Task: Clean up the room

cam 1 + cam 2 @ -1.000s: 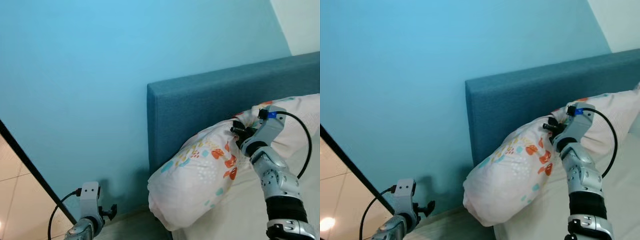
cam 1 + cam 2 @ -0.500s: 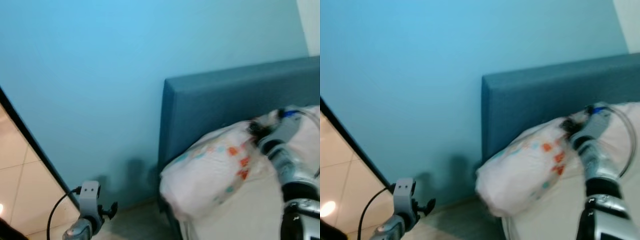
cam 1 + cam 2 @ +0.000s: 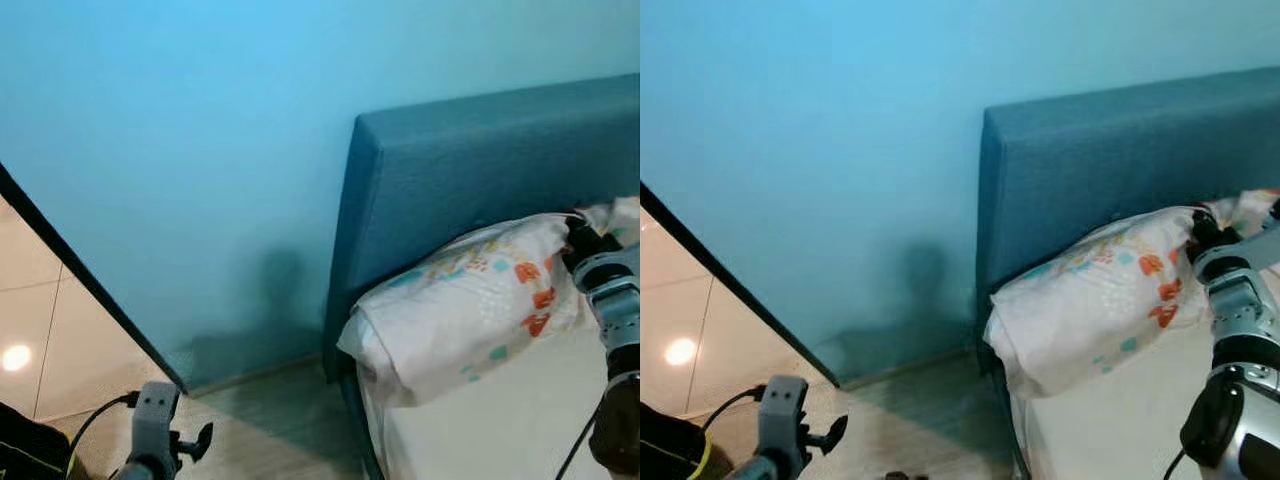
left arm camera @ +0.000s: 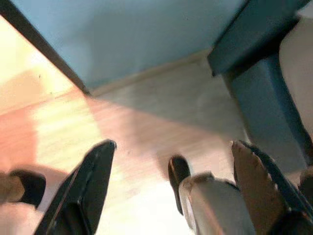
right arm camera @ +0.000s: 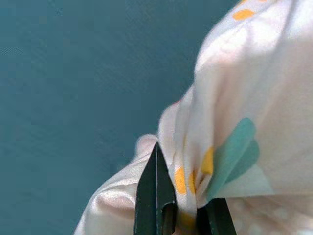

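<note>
The right gripper point(image 5: 183, 215) pinches a fold of the floral pillow point(image 3: 470, 300) lying against the blue headboard point(image 3: 480, 170) (soft, light, best bunched); the left gripper point(image 4: 171, 166) hangs spread, empty.

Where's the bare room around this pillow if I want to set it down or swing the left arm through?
Free: the mattress in front of the pillow, and the floor strip between the blue wall and the bed. Crowded: the pillow lies against the headboard, with the right gripper clamped on its fabric. The left gripper hangs open over the floor.
</note>
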Motion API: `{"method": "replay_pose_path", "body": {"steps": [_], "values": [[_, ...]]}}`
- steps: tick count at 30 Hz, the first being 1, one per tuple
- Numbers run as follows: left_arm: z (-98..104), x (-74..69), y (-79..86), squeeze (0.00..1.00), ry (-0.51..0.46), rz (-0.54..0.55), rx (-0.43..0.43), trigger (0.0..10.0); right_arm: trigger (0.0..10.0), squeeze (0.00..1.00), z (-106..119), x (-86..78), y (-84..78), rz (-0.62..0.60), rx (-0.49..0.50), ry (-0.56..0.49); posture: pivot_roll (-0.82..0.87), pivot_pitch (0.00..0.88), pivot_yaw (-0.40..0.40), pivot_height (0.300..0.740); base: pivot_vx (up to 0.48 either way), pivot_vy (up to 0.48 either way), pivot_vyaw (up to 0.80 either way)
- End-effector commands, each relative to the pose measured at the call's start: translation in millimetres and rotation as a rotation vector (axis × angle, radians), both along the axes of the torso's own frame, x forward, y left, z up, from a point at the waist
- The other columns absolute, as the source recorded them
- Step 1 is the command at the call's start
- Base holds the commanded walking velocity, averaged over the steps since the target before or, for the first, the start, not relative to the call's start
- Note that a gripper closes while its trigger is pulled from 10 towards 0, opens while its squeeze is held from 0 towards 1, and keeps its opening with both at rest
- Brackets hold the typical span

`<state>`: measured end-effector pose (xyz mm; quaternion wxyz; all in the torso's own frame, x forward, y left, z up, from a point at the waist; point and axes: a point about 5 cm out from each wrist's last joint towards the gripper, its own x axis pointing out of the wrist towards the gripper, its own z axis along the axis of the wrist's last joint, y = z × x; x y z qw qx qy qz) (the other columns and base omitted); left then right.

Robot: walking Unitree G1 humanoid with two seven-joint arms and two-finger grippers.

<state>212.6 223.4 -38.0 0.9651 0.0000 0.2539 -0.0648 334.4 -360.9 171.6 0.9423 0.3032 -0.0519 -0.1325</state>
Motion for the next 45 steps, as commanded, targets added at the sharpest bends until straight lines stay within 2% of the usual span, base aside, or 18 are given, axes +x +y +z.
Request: {"method": "replay_pose_path", "body": {"steps": [1,2,7,8,9,10,15,18,20,22,23,26,29,32,35,39,41,45], "values": [[-4,-11.8,6.5,0.00,0.026,-0.017,0.021,10.0,10.0,0.00,-21,-10.9,-5.0,-0.032,-0.049,0.108,0.14,0.285,0.002,0.740,0.000,0.000,0.00],[-4,-16.9,10.2,0.00,0.031,-0.017,0.026,10.0,10.0,0.00,-36,-17.9,-6.2,-0.043,-0.067,0.176,0.14,0.301,0.009,0.740,0.000,0.000,0.00],[-4,-23.2,14.8,0.00,0.035,-0.020,0.031,10.0,10.0,0.00,-50,-25.9,-8.0,-0.048,-0.085,0.237,0.15,0.309,0.016,0.740,0.000,0.000,0.00],[-4,-24.9,15.8,0.00,0.035,-0.024,0.033,10.0,10.0,0.23,-53,-28.9,-10.1,-0.061,-0.100,0.269,0.15,0.314,0.016,0.740,0.000,0.000,0.00],[-2,-24.2,16.0,0.00,0.031,-0.022,0.030,10.0,10.0,0.96,-55,-32.6,-14.2,-0.090,-0.135,0.314,0.15,0.318,0.017,0.740,0.000,0.000,0.00],[-1,-23.1,15.8,0.00,0.026,-0.020,0.027,10.0,10.0,1.00,-56,-35.1,-17.4,-0.113,-0.157,0.345,0.15,0.318,0.017,0.740,0.000,0.000,0.00],[0,-21.3,14.6,0.00,0.018,-0.020,0.022,10.0,10.0,1.00,-56,-37.9,-22.1,-0.139,-0.199,0.381,0.15,0.318,0.017,0.740,0.000,0.000,0.00],[4,-15.9,8.0,0.00,0.000,-0.027,0.007,10.0,10.0,1.00,-55,-50.6,-39.0,-0.222,-0.334,0.517,0.14,0.303,0.011,0.740,0.000,0.000,0.00],[4,-15.9,8.0,0.00,0.000,-0.027,0.007,10.0,10.0,1.00,-55,-50.6,-39.0,-0.222,-0.334,0.517,0.14,0.303,0.011,0.740,0.000,0.000,0.00],[4,-13.0,3.8,0.00,-0.005,-0.026,-0.014,10.0,10.0,1.00,-73,-69.8,-47.4,-0.248,-0.387,0.711,0.13,0.283,0.002,0.740,0.000,0.000,0.00],[4,-10.8,1.5,0.00,-0.007,-0.026,-0.023,10.0,10.0,1.00,-83,-80.2,-49.7,-0.249,-0.383,0.798,0.13,0.271,-0.003,0.740,0.000,0.000,0.00],[4,-9.2,-0.1,0.00,-0.008,-0.027,-0.029,10.0,10.0,1.00,-91,-87.5,-50.7,-0.239,-0.377,0.851,0.13,0.269,-0.005,0.740,0.000,0.000,0.00],[5,-1.7,-3.2,0.00,-0.010,-0.025,-0.040,10.0,10.0,1.00,-116,-112.8,-49.4,-0.172,-0.296,0.960,0.09,0.210,-0.030,0.740,0.000,0.000,0.00],[5,-0.6,-3.6,0.00,-0.006,-0.024,-0.041,10.0,10.0,1.00,-125,-118.5,-46.2,-0.149,-0.263,0.980,0.09,0.205,-0.033,0.740,0.000,0.000,0.00],[4,3.8,-6.4,0.00,0.003,-0.019,-0.046,10.0,10.0,1.00,-144,-135.5,-39.5,-0.134,-0.195,1.026,0.07,0.163,-0.042,0.740,0.000,0.000,0.00],[4,6.5,-9.0,0.00,0.004,-0.016,-0.052,10.0,10.0,1.00,-152,-145.2,-39.4,-0.157,-0.171,1.046,0.06,0.142,-0.046,0.740,0.000,0.000,0.00],[3,12.9,-18.5,0.00,0.015,-0.027,-0.073,10.0,10.0,1.00,-156,-164.9,-48.2,-0.236,-0.166,1.083,0.05,0.084,-0.048,0.740,0.000,0.000,0.00],[2,18.2,-26.2,0.00,0.030,-0.044,-0.090,10.0,10.0,1.00,-151,-171.3,-56.7,-0.282,-0.176,1.092,0.03,0.038,-0.054,0.740,0.000,0.000,0.00]]}}
